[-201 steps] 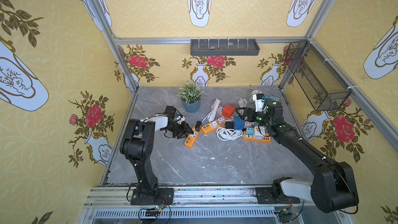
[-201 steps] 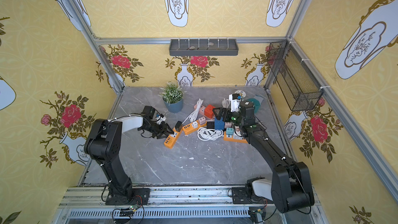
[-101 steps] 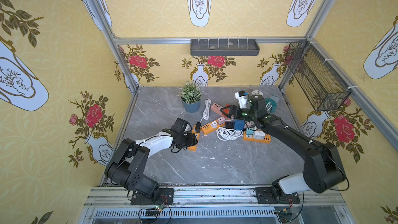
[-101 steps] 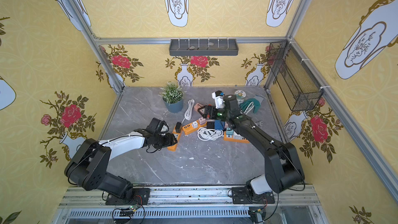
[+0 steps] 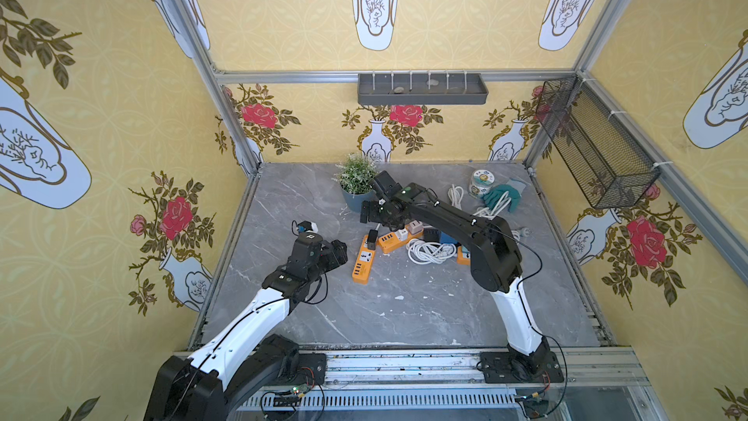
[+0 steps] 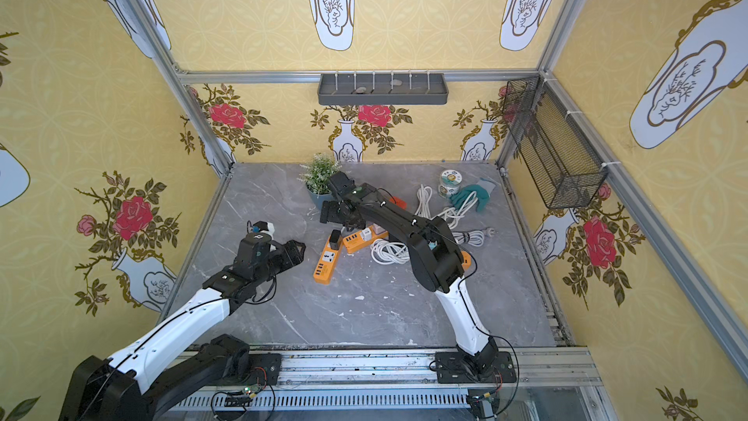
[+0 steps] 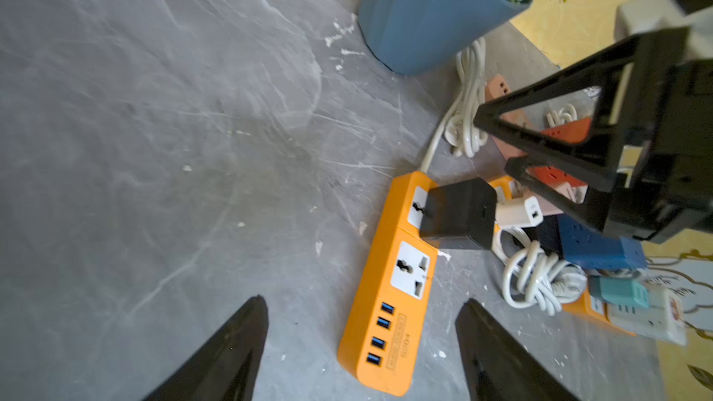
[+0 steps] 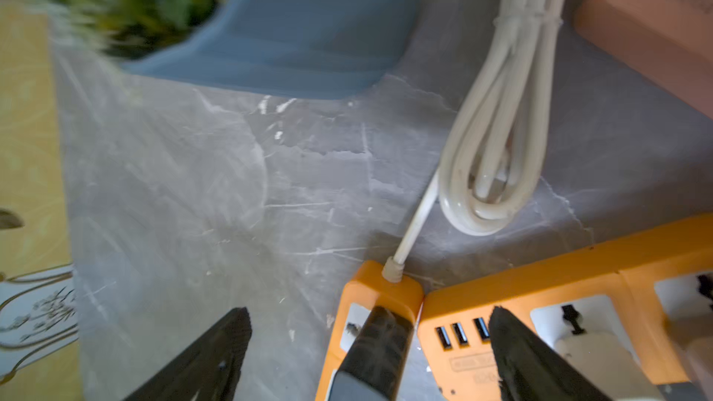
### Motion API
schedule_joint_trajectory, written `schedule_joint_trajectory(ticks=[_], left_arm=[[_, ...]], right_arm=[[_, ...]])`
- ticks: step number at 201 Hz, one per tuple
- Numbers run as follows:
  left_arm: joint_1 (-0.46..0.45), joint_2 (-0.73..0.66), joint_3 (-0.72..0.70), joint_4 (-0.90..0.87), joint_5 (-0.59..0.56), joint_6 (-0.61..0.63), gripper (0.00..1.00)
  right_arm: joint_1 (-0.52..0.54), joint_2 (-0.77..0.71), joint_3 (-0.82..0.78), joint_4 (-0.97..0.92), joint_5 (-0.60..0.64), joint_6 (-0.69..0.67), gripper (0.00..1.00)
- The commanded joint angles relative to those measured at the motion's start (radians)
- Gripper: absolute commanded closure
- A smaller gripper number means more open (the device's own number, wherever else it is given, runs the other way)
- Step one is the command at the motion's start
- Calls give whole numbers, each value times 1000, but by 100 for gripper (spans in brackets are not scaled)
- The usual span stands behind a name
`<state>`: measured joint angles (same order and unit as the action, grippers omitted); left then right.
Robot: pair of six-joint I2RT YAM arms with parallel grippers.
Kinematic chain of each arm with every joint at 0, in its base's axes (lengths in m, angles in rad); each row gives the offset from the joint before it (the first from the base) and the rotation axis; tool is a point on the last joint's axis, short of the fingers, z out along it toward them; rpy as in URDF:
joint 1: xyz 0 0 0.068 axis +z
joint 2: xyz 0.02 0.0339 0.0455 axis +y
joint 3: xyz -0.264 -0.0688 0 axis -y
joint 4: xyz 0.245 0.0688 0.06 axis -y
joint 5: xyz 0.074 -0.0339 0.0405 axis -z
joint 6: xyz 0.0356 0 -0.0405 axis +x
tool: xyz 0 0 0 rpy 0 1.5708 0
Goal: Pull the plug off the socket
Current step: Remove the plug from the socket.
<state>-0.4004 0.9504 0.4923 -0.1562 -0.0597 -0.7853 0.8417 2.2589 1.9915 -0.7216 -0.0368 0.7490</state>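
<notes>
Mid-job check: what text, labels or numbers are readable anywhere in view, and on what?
Nothing reads cleanly.
orange power strip: boxed print beside its USB ports, too blurred to read.
second orange strip: label under its USB ports, blurred.
round container: green print on top, too small.
white power strip: sticker with red marking, unreadable.

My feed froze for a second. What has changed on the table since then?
The left gripper opened and backed off the orange power strip. The right gripper swung left to the black plug, jaws open either side of it. Strip and plug stayed put, plug still seated.
</notes>
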Motion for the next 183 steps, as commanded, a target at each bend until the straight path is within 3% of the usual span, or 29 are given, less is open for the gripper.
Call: schedule_joint_trajectory(ticks=[1, 44, 74, 112, 183], left_arm=[[8, -38, -22, -49, -83, 30, 18], [20, -50, -28, -35, -60, 62, 18], [30, -24, -13, -22, -22, 88, 18], [37, 7, -9, 11, 36, 95, 19], [41, 39, -19, 49, 98, 71, 20]], right_arm=[[10, 50, 69, -115, 43, 87, 8], [26, 127, 164, -119, 12, 84, 34], [46, 169, 230, -157, 13, 82, 46], [62, 172, 235, -192, 35, 93, 54], [94, 188, 265, -270, 69, 99, 51]])
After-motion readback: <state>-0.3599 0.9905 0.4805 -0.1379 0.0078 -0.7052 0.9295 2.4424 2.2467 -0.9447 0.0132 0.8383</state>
